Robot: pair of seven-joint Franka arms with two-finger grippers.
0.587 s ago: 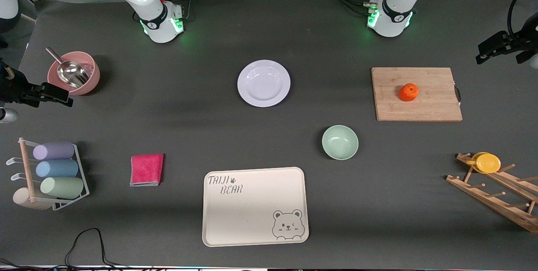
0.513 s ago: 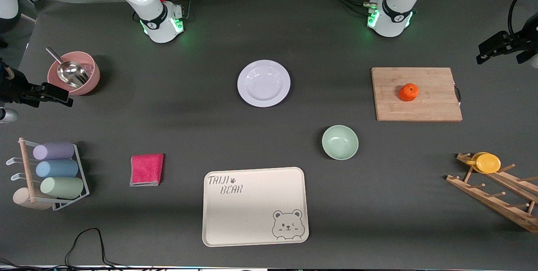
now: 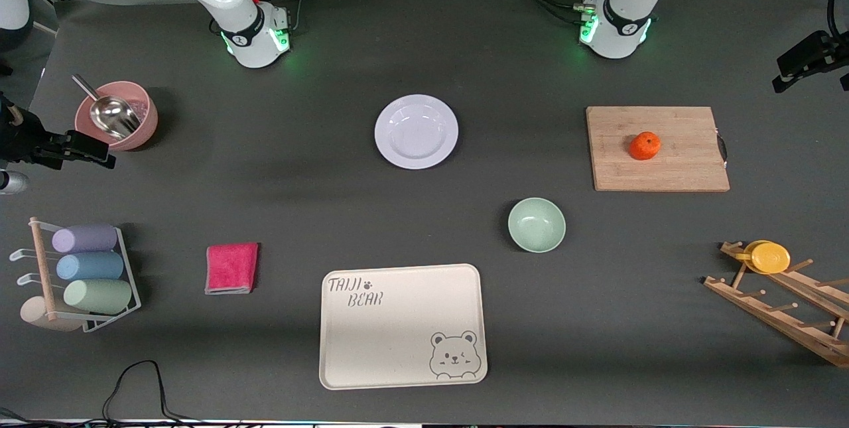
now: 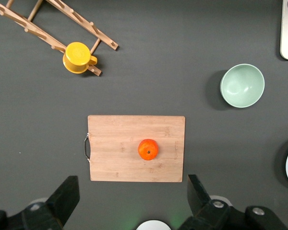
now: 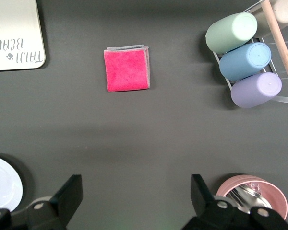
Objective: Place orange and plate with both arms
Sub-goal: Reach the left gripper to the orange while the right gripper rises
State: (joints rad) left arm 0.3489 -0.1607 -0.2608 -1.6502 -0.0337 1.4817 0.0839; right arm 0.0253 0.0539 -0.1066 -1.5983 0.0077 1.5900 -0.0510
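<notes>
Left tool [image 3: 806,62] higher than before, fingers apart.

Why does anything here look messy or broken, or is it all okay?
Nothing looks spilled or broken. The orange sits on the cutting board, the plate lies flat on the table, and the pink cloth is neatly folded. Both hands are open and hold nothing.

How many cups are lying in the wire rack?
4: the purple cup, the blue cup nearer the camera, then the green cup, and the beige cup nearest.
</notes>
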